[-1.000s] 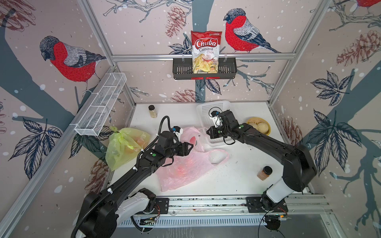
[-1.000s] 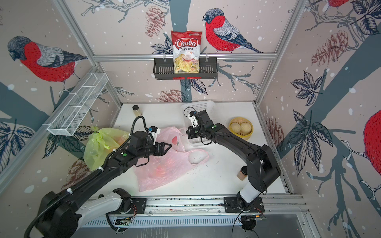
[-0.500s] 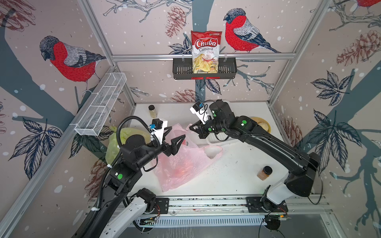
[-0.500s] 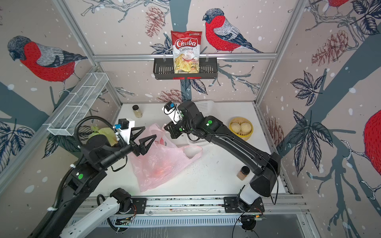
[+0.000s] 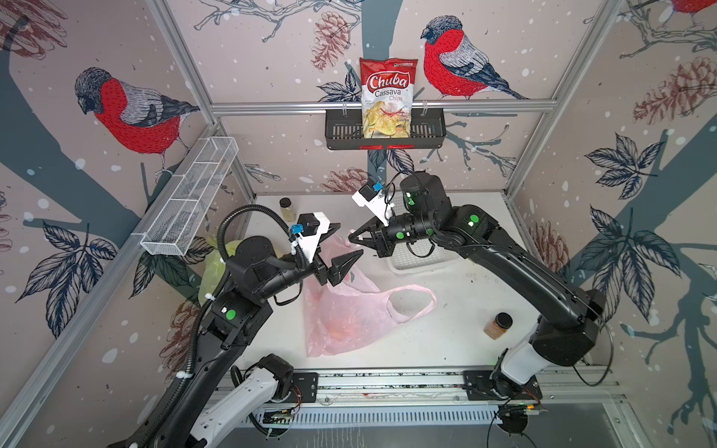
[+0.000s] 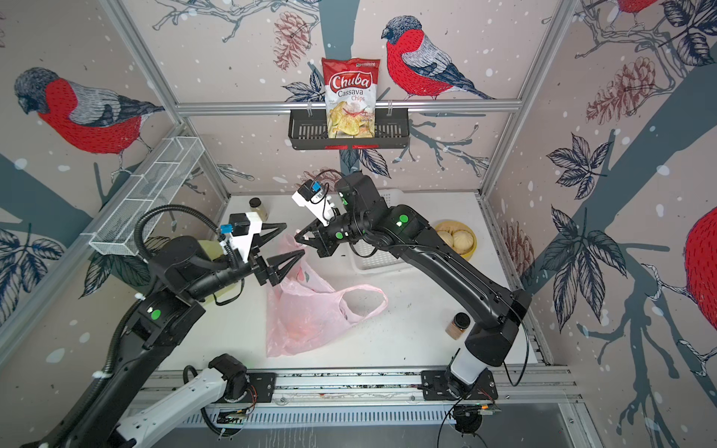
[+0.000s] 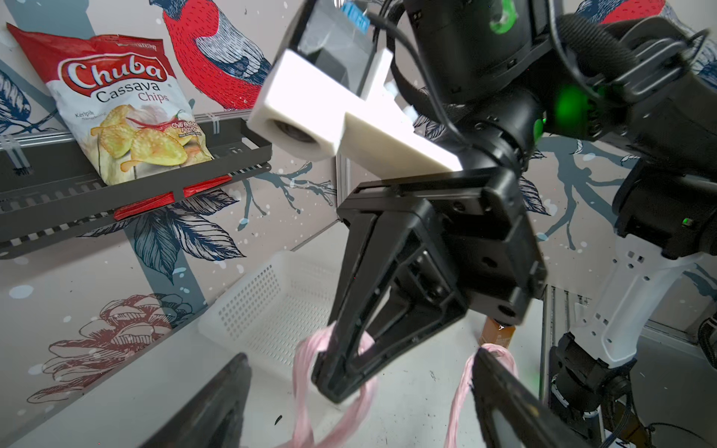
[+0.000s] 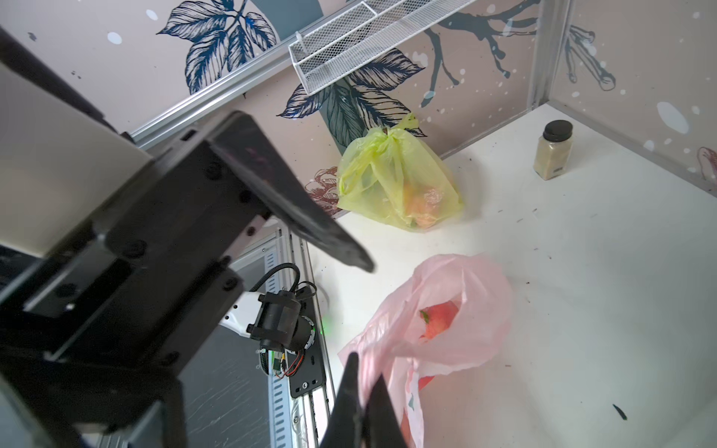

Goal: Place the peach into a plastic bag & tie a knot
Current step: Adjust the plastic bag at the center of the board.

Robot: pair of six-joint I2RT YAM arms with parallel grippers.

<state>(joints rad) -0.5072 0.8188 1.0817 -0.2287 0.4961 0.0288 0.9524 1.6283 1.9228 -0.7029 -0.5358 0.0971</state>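
Right wrist view: yellow bag (image 8: 388, 182), jar (image 8: 553, 151) sit apart from pink bag (image 8: 465, 287).

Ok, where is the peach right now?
In both top views the reddish peach lies inside the translucent pink plastic bag on the white table, left of centre, at the bag's closed end near the front rail.

Robot lab test cell — silver aluminium extrusion frame (image 5: 271, 106) boxes in a white tabletop (image 5: 458, 341), and the walls are printed bullfinch wallpaper panels (image 5: 132, 112). Staged props: red Chuba cassava chips bag (image 5: 386, 97) in a black slotted wall basket (image 5: 341, 134) high behind the right claw (image 5: 355, 242), white wire-mesh shelf (image 5: 190, 201) on the wall facing it — black robot arms (image 5: 512, 267) mounted on a grey metal rail (image 5: 388, 382) well clear of that claw.
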